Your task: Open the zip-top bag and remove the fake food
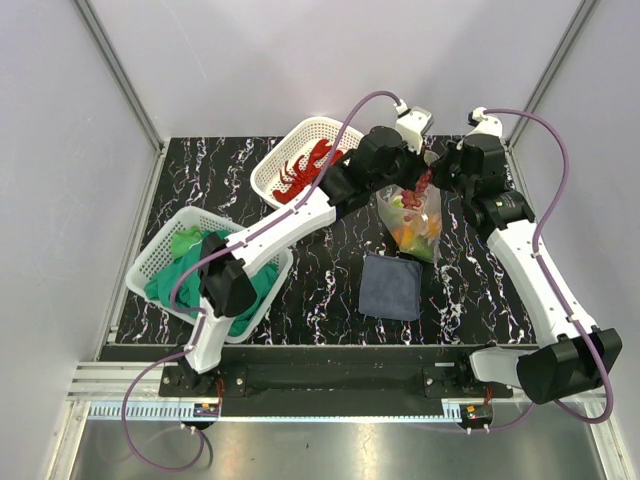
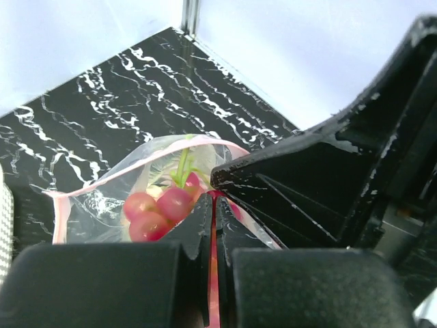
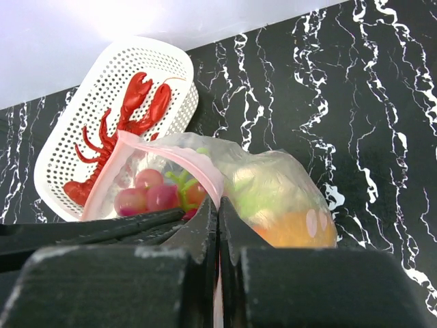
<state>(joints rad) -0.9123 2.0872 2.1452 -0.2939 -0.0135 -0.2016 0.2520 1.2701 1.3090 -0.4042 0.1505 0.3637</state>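
Observation:
The clear zip-top bag [image 1: 415,222] hangs near the back middle of the table, its pink zip strip [image 3: 184,160] pulled open. My left gripper [image 1: 408,178] is shut at the red grapes. My right gripper [image 1: 437,178] is shut on one side of the strip. Inside the bag I see red grapes [image 2: 158,208] with a green stem, an orange fruit [image 3: 293,229] and green-yellow pieces [image 1: 408,215]. A red lobster [image 1: 305,168] lies in the white basket [image 1: 268,160] at the back; it also shows in the right wrist view [image 3: 126,130].
A dark blue-grey folded cloth [image 1: 391,286] lies in front of the bag. A second white basket [image 1: 158,258] at the left holds a green cloth [image 1: 180,275], partly under the left arm. Grey walls close in the table's back and sides.

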